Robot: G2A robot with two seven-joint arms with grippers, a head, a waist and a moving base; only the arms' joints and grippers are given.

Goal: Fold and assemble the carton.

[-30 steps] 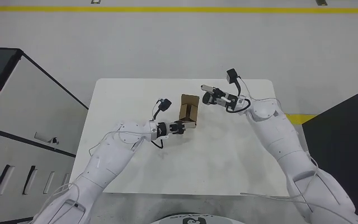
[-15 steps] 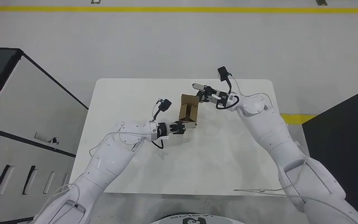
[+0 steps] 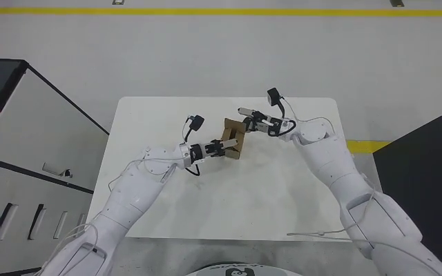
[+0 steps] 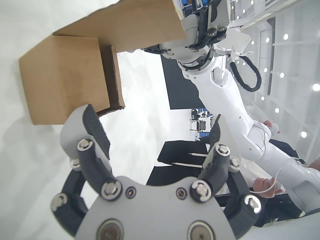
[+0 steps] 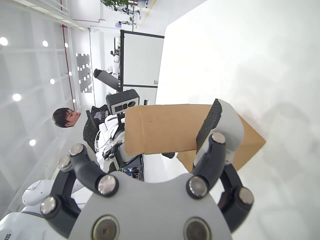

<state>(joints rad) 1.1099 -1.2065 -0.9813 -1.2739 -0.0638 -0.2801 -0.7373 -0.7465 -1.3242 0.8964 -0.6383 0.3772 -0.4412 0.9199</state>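
The small brown cardboard carton (image 3: 233, 132) stands on the white desk (image 3: 290, 200), about midway along its far edge, with one flap (image 5: 160, 131) raised and tilted outward. The left hand (image 4: 152, 122) is spread open at the carton's left side, one finger pad (image 4: 96, 123) just beside a lower corner of the board. The right hand (image 3: 246, 119) is also open at the carton's right side, one finger (image 5: 217, 123) over the raised flap; I cannot tell whether it touches.
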